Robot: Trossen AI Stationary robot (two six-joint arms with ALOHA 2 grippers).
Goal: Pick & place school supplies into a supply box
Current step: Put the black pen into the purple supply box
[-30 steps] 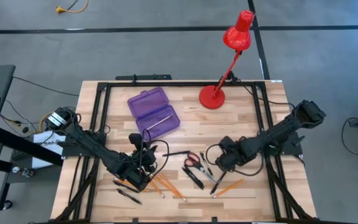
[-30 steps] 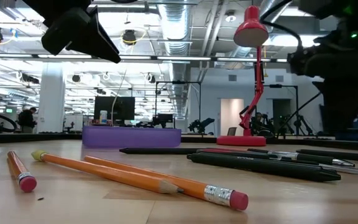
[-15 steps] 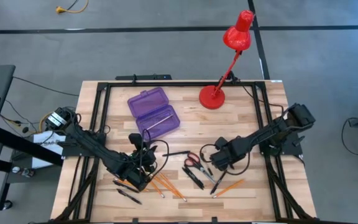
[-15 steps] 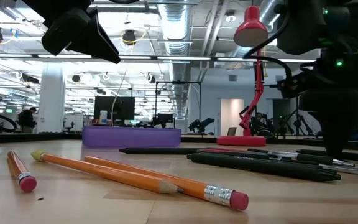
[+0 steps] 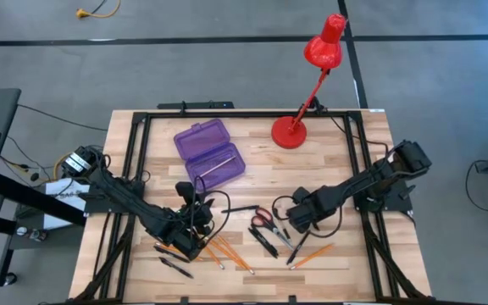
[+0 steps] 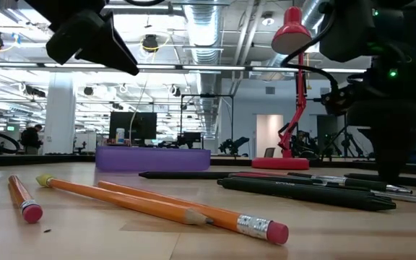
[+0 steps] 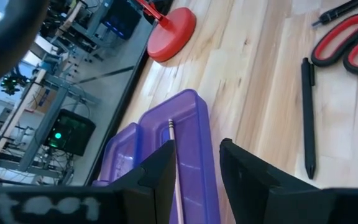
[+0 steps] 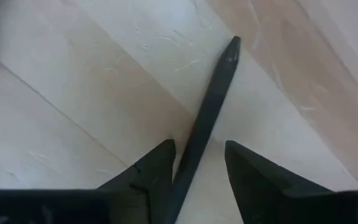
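Observation:
The purple supply box lies open at the far left of the table, one pencil inside it. Orange pencils, black pens and red-handled scissors lie near the front edge. My left gripper hovers open and empty above the table, just on the near side of the box. My right gripper points down, open, low over a black pen, one finger on each side of it. In the low view it reaches down to the tabletop. My right gripper comes from above with its fingers across the black pen, which lies flat on the table. Whether a finger touches the pen, I cannot tell.
A red desk lamp stands with its base at the far middle and its head beyond the far edge. A black frame runs round the tabletop. Bare wood lies between the box and the scattered supplies.
My right gripper has come down toward the table, ending low over the black pen. The supplies and the box have stayed where they were.

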